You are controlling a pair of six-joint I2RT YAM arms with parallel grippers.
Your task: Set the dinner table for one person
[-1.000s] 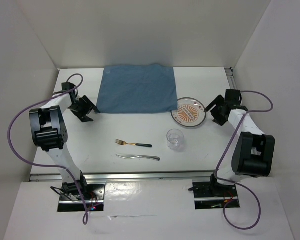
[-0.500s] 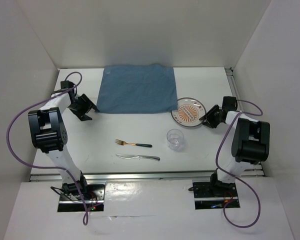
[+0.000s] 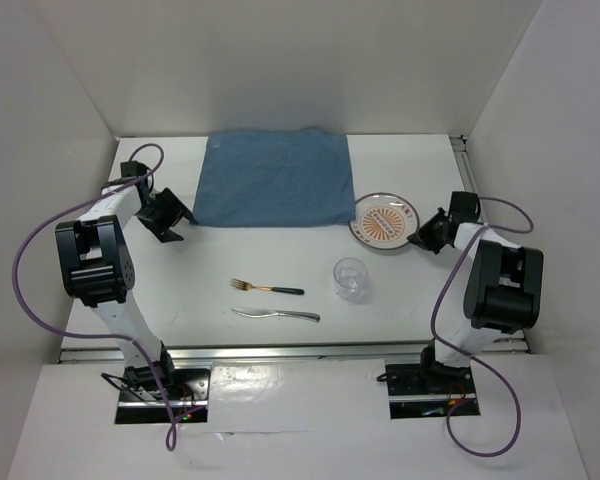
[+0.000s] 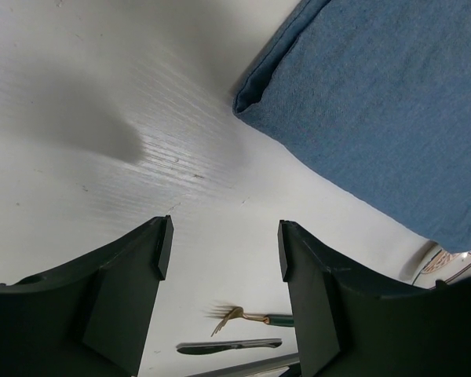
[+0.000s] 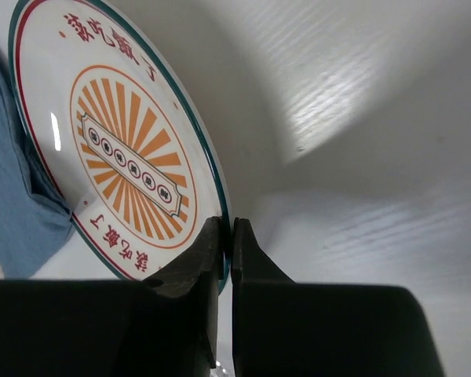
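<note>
On the white dinner table (image 3: 200,285) lies a blue placemat (image 3: 272,178) at the back. A round plate (image 3: 381,222) with an orange sunburst and green rim sits right of it, its right side tilted up. My right gripper (image 3: 420,238) is shut on the plate's rim (image 5: 226,236), one finger on each face. A gold fork (image 3: 265,288) with a green handle and a silver knife (image 3: 277,314) lie near the front, a clear glass (image 3: 349,277) to their right. My left gripper (image 3: 172,222) hangs open by the placemat's left corner (image 4: 247,102), with nothing between its fingers.
A metal rail (image 3: 290,350) runs along the table's near edge. White walls enclose the table at the left, back and right. Purple cables loop off both arms. In the left wrist view the fork (image 4: 247,317) and knife (image 4: 228,345) show between the fingers, far off.
My right gripper has dropped to the plate's right rim and shut on it. The plate's right side has lifted and shifted slightly right. The left arm has stayed put.
</note>
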